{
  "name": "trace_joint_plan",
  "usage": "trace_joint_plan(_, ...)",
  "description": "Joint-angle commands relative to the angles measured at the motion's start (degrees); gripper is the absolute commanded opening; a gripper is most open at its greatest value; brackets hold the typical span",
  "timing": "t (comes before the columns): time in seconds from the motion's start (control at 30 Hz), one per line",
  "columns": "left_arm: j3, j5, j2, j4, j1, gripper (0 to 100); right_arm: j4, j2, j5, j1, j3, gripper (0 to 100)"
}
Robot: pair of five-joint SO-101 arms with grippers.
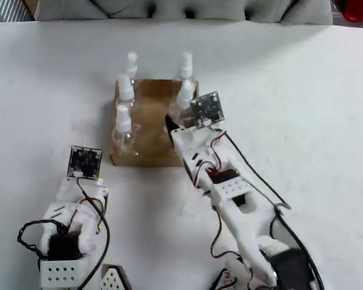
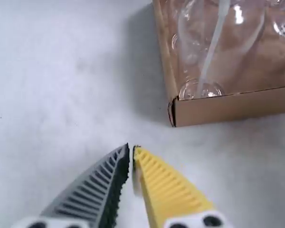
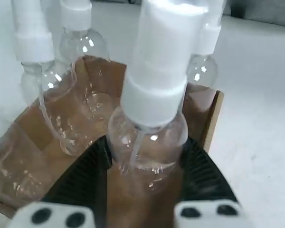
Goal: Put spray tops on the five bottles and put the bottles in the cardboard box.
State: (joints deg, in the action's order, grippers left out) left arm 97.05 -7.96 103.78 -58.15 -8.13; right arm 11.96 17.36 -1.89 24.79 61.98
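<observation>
The cardboard box (image 1: 146, 136) lies at the table's middle. Two clear bottles with white spray tops (image 1: 126, 89) (image 1: 122, 118) stand along its left side. Two more (image 1: 131, 63) (image 1: 186, 63) stand at its far edge, seemingly just behind it. My right gripper (image 3: 145, 159) is shut on the fifth bottle (image 3: 147, 137), upright over the box's right side, its spray top (image 3: 164, 61) on. In the high view that bottle (image 1: 184, 93) sits just ahead of the right arm (image 1: 230, 193). My left gripper (image 2: 131, 148) is shut and empty over the table, near the box's front-left corner (image 2: 173, 114).
The left arm (image 1: 72, 223) rests at the front left, and cables trail from both arms. Bare white table (image 1: 302, 109) spreads to the right and left of the box. A grey sofa edge (image 1: 169, 9) runs along the back.
</observation>
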Motion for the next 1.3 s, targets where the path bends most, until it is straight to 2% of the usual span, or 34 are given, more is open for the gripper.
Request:
trace_joint_plan(0.0,-0.09,-0.44,0.66,-0.26,-0.57,2,4.97,-2.68,-4.22,-0.84,-3.43,1.5)
trace_joint_plan(0.37,-0.09,-0.44,0.66,-0.18,-0.57,2,6.99,-5.41,-4.92,-3.30,-3.69,1.5)
trace_joint_plan(1.27,-0.09,-0.44,0.66,-0.26,-0.57,2,2.51,-7.16,-5.01,-0.57,-3.43,1.8)
